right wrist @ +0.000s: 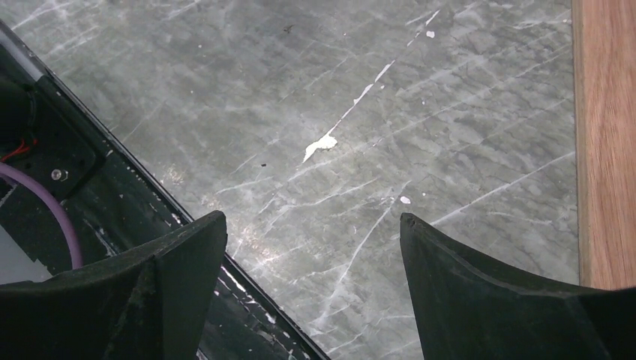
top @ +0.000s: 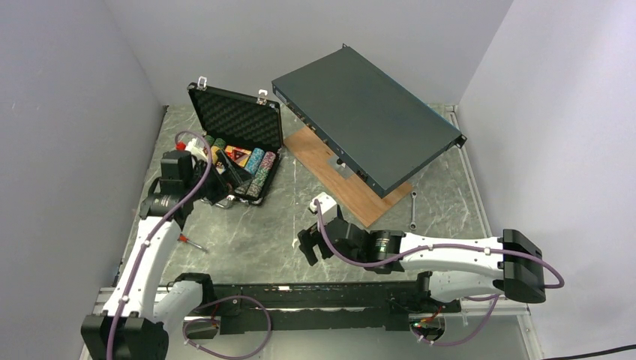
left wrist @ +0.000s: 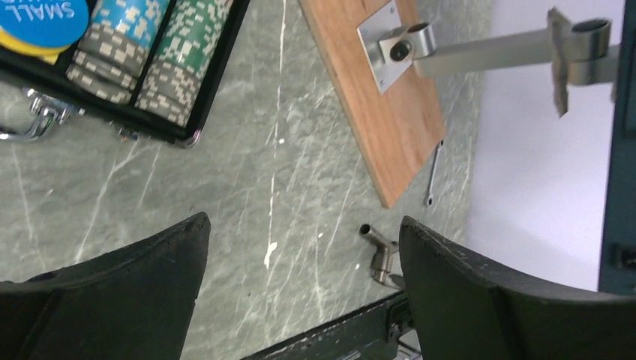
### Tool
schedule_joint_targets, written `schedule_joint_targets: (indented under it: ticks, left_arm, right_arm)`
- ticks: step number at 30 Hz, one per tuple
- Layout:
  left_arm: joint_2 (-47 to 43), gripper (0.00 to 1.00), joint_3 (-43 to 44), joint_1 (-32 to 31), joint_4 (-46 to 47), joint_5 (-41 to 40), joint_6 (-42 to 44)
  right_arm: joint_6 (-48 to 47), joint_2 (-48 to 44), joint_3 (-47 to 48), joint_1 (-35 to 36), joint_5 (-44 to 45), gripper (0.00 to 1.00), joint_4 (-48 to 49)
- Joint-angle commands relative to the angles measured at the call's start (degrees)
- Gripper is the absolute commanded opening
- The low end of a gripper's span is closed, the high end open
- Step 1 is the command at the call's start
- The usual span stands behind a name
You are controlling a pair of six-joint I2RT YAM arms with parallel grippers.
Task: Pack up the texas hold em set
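Observation:
The small black briefcase [top: 238, 142] stands open at the back left, its foam-lined lid [top: 238, 117] upright. Rows of multicoloured chips [top: 257, 172] and a red triangle [top: 238, 155] lie inside. My left gripper [top: 225, 196] is open and empty at the case's near edge. In the left wrist view [left wrist: 304, 223] it hovers over bare table, with the chip rows [left wrist: 176, 64], a blue disc [left wrist: 41, 19] on a yellow one and a silver handle [left wrist: 30, 124] at the upper left. My right gripper [top: 307, 247] is open and empty, low over the table in the right wrist view [right wrist: 313, 219].
A large flat dark-grey metal box [top: 367, 124] is propped over a wooden board [top: 349, 184] at the back right. A small wrench [top: 413, 210] lies beside the board, and a red-handled tool [top: 191, 241] lies at the left. A small metal elbow fitting [left wrist: 379, 251] lies near the front rail.

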Motion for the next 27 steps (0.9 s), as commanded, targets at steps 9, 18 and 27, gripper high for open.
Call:
schedule_joint_targets:
  ticks: [9,18,27]
  left_arm:
    - [17.17,0.95,13.77,0.09,31.93,-7.50,-21.40]
    - [35.27,0.90,24.05,0.41,42.92,-14.55,-32.07]
    - [42.08,0.79,28.12,0.83,41.59,-19.17,-33.72]
  right_arm:
    - [-1.89,-6.70,-0.16,-0.85,-3.82,0.87,0.67]
    - [-1.42,-10.86,0.93,-0.90,-1.18,0.87,-2.79]
    - [0.81,-13.97,-0.76,-0.93,1.19,0.87,-4.60]
